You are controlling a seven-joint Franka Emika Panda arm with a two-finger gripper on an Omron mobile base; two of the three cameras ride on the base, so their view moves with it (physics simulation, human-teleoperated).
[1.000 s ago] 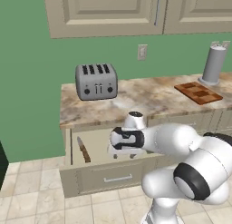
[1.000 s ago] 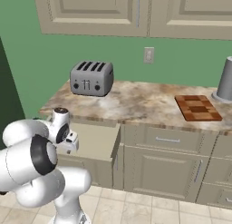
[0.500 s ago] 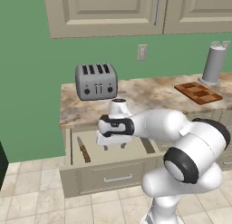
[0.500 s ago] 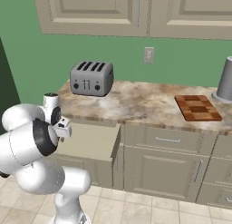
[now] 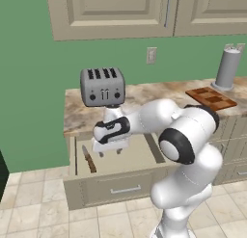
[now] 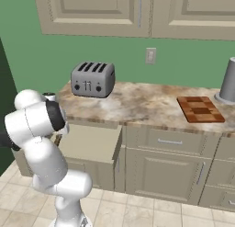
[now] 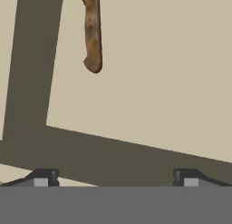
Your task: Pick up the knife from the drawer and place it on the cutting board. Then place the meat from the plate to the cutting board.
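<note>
Since prev frame arm swung further left over the open drawer (image 5: 116,186). Gripper (image 5: 110,152) hangs w/ jaws spread wide, holding nothing. Knife (image 5: 89,160) lies on drawer floor just left of the midline between the fingers, not touching; its brown handle (image 7: 92,30) sits ahead of the tips.

The knife (image 7: 92,32) handle looks like rough brown wood. The drawer (image 5: 126,155) is smooth and matt. The toaster (image 5: 102,85) is shiny metal.
</note>
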